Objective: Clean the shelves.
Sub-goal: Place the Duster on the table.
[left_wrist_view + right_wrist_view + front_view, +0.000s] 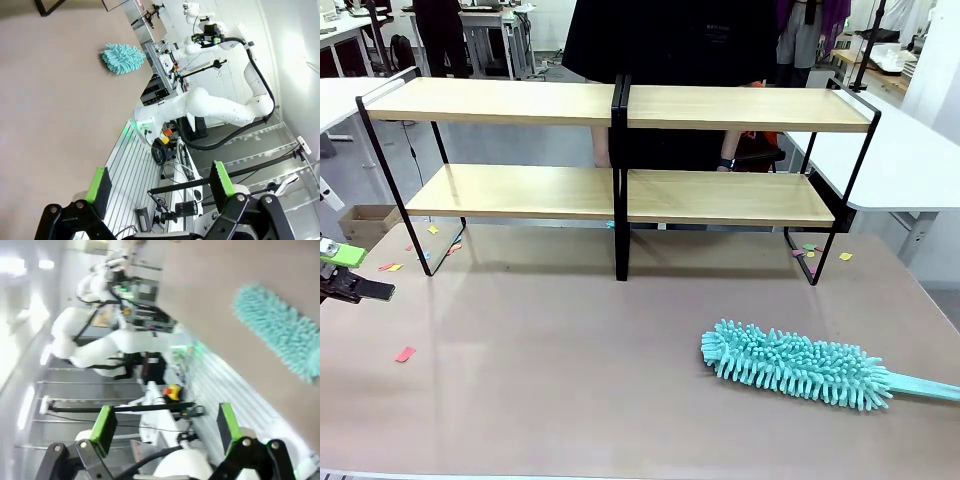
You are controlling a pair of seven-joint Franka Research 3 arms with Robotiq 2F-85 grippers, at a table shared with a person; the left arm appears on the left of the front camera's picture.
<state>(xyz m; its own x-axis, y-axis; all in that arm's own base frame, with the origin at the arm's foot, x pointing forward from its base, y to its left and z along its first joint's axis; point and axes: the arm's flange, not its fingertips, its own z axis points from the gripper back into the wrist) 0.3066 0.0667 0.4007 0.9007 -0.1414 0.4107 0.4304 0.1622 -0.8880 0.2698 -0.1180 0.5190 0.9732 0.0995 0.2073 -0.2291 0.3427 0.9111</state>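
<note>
The shelves [620,195] stand across the far half of the table, two joined two-tier racks of light wood boards in black frames, and the boards are bare. A teal fluffy duster [800,365] lies flat on the tabletop at the front right, its handle running off the right edge. It also shows in the left wrist view as the duster [122,57] and in the right wrist view as the duster [280,330]. My left gripper [345,272] sits at the table's left edge, and in its own view the left gripper [159,182] is open and holds nothing. My right gripper [166,430] is open and holds nothing, away from the duster.
Small coloured paper scraps [405,353] lie on the beige table [570,400], some near the right shelf leg [810,250]. A person in black [670,40] stands behind the shelves. A white table [910,160] adjoins at the right.
</note>
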